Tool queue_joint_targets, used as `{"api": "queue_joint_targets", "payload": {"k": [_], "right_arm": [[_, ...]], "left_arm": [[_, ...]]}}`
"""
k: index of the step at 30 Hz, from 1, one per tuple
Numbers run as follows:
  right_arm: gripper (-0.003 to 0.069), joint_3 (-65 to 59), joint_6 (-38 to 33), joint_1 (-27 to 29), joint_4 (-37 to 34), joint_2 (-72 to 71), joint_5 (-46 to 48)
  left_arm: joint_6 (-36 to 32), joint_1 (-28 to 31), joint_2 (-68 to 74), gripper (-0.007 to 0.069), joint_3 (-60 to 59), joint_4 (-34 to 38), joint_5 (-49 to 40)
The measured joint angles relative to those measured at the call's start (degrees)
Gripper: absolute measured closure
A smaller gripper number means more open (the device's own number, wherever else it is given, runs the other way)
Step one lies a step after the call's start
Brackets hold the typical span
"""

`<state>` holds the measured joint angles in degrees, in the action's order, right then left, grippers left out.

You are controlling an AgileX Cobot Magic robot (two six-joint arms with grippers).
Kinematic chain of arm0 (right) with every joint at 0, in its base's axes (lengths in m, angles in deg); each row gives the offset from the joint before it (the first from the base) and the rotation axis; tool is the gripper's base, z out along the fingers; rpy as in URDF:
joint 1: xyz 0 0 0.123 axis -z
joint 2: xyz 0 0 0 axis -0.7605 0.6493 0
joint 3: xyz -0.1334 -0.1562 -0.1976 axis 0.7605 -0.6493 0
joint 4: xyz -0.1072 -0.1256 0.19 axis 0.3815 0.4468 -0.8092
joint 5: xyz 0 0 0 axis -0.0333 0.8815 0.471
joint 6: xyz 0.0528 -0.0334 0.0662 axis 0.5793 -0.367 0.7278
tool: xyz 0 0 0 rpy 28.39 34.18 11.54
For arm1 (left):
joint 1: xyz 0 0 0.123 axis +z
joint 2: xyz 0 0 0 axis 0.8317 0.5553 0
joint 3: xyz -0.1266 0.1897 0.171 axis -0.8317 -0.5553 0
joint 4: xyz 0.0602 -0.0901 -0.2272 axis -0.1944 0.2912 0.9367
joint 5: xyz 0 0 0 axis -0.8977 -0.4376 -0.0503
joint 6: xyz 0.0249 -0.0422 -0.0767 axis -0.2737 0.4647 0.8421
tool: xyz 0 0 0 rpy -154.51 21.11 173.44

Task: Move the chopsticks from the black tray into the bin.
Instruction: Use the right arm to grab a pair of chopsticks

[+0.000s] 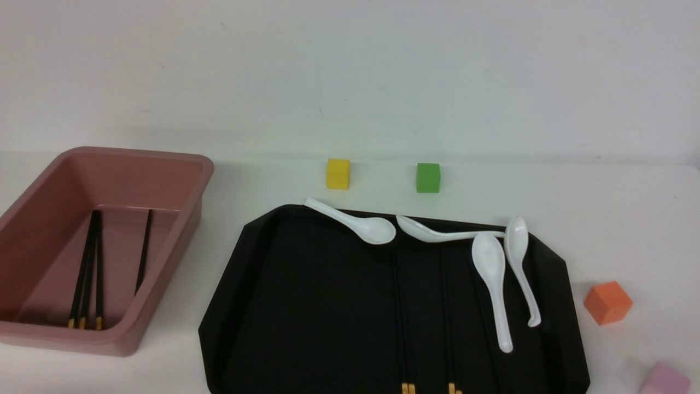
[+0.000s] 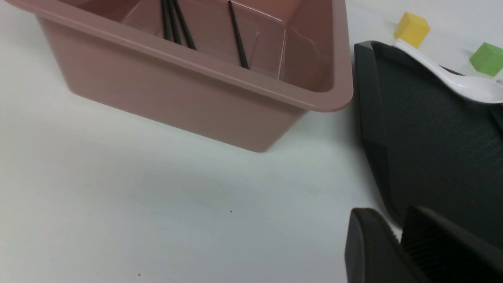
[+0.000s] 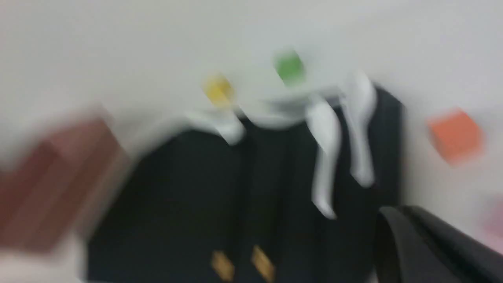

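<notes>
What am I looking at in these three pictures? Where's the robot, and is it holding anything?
The robot has two arms, and each ends in a gripper, a sort of pinching hand. One picture comes from a camera between the arms, looking forward. Neither arm shows in it. The other two come from cameras on the arms' wrists, so each one shows a bit of its own gripper. The right one's picture is blurry.

On the white table is a big black tray with white spoons and black chopsticks. To its left is a pink bin with some chopsticks already inside. Small coloured blocks sit around the tray.

I can't see anything held in the left gripper or the right gripper.
</notes>
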<state>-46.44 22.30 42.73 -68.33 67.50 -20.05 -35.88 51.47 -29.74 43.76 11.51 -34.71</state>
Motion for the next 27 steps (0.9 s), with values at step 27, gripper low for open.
{"api": "queue_joint_targets", "payload": {"k": [27], "right_arm": [[0.0656,36.10,-19.33,-18.77,-9.54,73.35,15.64]], "left_arm": [[0.05,0.00,0.00,0.0463,0.00,0.00,0.00]]}}
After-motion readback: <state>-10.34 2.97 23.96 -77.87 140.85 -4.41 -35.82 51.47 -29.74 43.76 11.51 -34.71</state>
